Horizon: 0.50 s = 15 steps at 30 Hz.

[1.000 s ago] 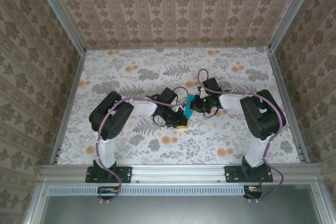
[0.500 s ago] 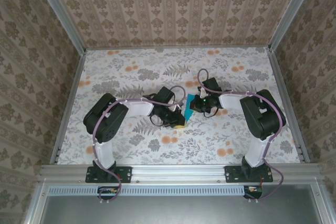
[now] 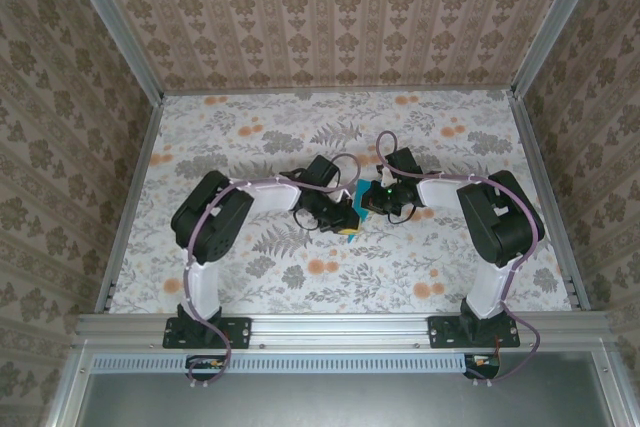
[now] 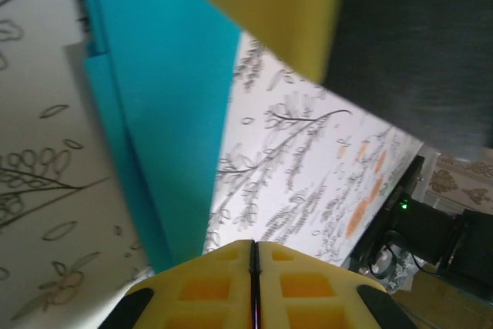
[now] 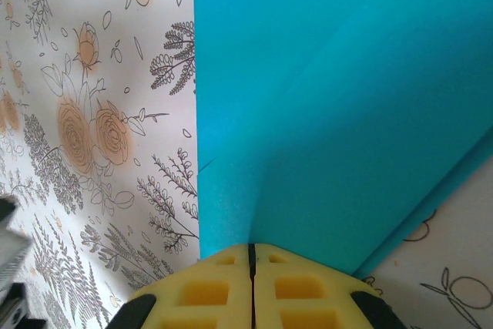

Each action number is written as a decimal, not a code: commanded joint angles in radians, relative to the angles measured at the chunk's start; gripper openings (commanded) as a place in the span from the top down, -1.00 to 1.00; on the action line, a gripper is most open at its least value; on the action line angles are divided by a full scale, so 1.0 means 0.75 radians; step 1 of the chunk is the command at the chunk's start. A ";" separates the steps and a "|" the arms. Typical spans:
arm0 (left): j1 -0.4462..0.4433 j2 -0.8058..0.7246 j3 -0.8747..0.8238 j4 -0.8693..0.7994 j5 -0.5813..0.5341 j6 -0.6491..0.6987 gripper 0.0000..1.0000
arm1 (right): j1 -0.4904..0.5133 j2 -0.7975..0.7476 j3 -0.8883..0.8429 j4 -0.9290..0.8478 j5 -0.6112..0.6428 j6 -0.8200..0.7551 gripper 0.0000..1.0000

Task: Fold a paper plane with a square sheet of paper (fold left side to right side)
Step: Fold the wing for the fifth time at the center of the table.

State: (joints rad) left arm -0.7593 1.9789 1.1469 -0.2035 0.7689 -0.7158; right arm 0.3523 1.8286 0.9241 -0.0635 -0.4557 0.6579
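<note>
Near the counter [image 3: 450, 147] centre, the left gripper [image 3: 346, 225], at 7 o'clock of the creased turquoise paper sheet [image 3: 354, 197], is clenched with jaws flush; the sheet's edge meets one pad, a pinch unconfirmed. Beyond, at the sheet's 3 o'clock, the right gripper [image 3: 363, 202] is clamped on the folded layers.

High rear view down onto the table [image 3: 250, 137] — both wrist views close against the shared blue paper [image 5: 308, 113].
</note>
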 commanded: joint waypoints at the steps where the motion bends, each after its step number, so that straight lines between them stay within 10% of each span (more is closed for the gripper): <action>1: -0.012 0.029 0.004 -0.065 -0.022 0.042 0.81 | 0.000 0.052 -0.001 -0.109 0.094 -0.020 0.84; 15: -0.061 -0.019 -0.121 -0.099 -0.093 0.020 0.84 | -0.001 0.049 0.011 -0.139 0.114 -0.025 0.84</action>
State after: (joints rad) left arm -0.7910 1.9808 1.1072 -0.2008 0.7254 -0.7029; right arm 0.3527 1.8286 0.9310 -0.0841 -0.4526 0.6575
